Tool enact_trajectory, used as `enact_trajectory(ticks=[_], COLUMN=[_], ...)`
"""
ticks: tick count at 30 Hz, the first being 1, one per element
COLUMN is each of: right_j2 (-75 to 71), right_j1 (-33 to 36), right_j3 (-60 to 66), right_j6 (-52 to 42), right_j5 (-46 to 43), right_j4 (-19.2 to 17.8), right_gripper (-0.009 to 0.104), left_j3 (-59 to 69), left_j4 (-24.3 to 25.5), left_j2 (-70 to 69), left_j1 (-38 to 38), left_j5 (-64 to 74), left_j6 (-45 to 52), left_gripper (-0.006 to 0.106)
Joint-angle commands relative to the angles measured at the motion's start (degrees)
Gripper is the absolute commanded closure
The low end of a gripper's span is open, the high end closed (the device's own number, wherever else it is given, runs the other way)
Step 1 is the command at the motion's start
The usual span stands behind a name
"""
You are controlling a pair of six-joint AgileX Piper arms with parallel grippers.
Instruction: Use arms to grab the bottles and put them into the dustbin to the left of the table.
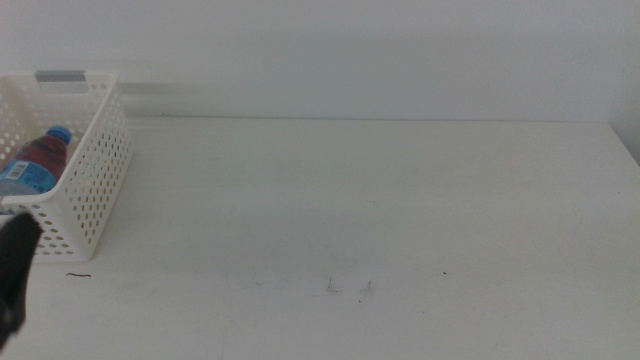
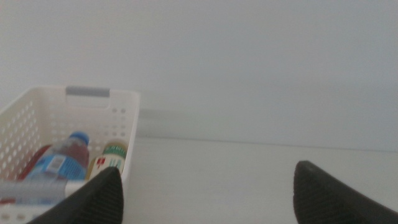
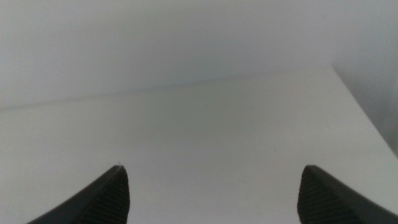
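The white perforated dustbin (image 1: 88,180) stands at the table's far left, also visible in the left wrist view as the dustbin (image 2: 118,112). Inside it lie the blue-capped water bottle (image 1: 35,165) (image 2: 62,162), the yellow-liquid bottle (image 2: 111,157) beside it, and a sliver of the red can (image 2: 34,163). My left gripper (image 2: 208,193) is open and empty, hovering near the dustbin's front right; its dark tip (image 1: 15,275) shows at the middle view's left edge. My right gripper (image 3: 214,196) is open, empty, over bare table (image 3: 199,124).
The white tabletop (image 1: 380,200) carries a few small dark marks (image 1: 348,288) near the front middle. A white wall rises behind the table. The table's right edge shows at the far right.
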Motion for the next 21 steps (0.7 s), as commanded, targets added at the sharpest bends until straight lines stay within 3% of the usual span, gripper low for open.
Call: enact_trajectory(ticks=[1, 4, 13, 21], right_j2=[-7.09, -15.26, -26.80, -26.80], right_j1=[-0.67, -0.67, -0.67, -0.67], right_j3=[5.62, 11.32, 17.86, 17.86], right_j6=[-0.39, -0.39, -0.39, -0.39], right_j5=[0.08, 0.68, 7.24, 7.10], right_j4=[-1.24, -1.24, -8.81, -8.87], right_gripper=[0.016, 0.016, 0.016, 0.016], left_j3=[4.15, 7.89, 14.52, 14.52], left_j4=[-0.44, 0.57, 4.59, 4.98], left_j2=[-4.92, -11.41, -15.91, -15.91], left_j1=[-0.15, -0.05, -0.05, -0.05], left_j5=[-0.83, 1.16, 4.87, 4.81], left_j6=[-0.54, -0.54, -0.54, -0.54], left_gripper=[0.007, 0.007, 0.007, 0.007])
